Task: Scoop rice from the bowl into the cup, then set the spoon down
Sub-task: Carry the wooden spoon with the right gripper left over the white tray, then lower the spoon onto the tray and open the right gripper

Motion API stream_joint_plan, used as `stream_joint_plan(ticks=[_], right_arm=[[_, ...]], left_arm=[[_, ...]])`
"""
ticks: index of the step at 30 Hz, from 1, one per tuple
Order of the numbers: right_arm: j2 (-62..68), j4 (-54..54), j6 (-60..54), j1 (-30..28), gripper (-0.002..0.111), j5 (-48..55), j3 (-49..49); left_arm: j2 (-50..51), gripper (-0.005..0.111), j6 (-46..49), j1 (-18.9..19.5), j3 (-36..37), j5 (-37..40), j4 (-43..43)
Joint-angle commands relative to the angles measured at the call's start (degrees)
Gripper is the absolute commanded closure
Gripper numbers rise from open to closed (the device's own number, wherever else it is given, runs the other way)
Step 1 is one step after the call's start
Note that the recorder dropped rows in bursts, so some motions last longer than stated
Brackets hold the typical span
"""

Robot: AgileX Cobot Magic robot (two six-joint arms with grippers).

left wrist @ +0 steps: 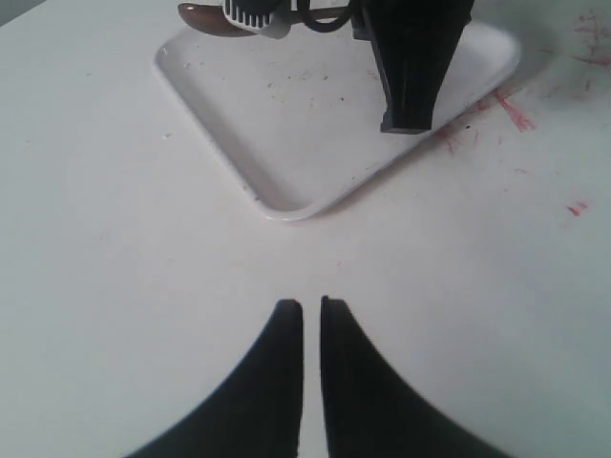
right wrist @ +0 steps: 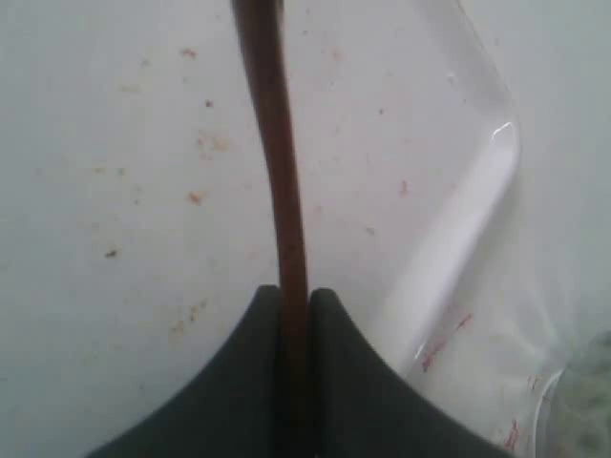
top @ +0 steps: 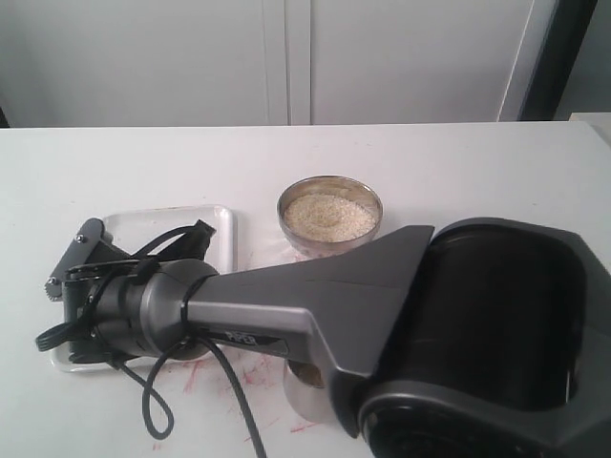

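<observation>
Pinches the spoon (right wrist: 277, 143) by its handle between the right fingers (right wrist: 229, 382), the handle running ahead of them over the tray (right wrist: 482, 191). Holds the left fingers (left wrist: 258, 382) almost pressed together, empty, above worktop (left wrist: 115, 286), tray ahead. Shows rice (top: 330, 218) in the bowl (top: 283, 212), apart from both.

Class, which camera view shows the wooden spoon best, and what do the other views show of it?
The right wrist view: the spoon shows its long handle close up, clamped in the right gripper. The left wrist view catches only its brown scoop end at the frame's edge. In the exterior view the arm hides it.
</observation>
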Motion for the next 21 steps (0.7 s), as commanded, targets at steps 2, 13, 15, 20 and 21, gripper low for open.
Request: stream_joint_plan(ticks=[2, 13, 15, 20, 21], right_arm=[[-0.2, 0.0, -0.6, -0.3, 0.108, -0.2, -0.1], [0.3, 0.6, -0.6, -0.3, 0.108, -0.2, -0.1], [0.3, 0.6, -0.6, -0.3, 0.108, -0.2, -0.1], [0.3, 0.7, -0.6, -0.3, 0.108, -0.2, -0.1], [0.3, 1.2, -0.6, -0.3, 0.108, -0.2, -0.1]], left_arm=[[-0.2, 0.092, -0.3, -0.1, 0.5, 1.9, 0.0], [-0.2, 0.092, -0.3, -0.1, 0.5, 1.9, 0.0], [-0.2, 0.092, -0.3, -0.1, 0.5, 1.9, 0.0], [-0.2, 0.092, -0.3, -0.1, 0.5, 1.9, 0.0], [-0.2, 0.092, -0.3, -0.1, 0.5, 1.9, 0.0]])
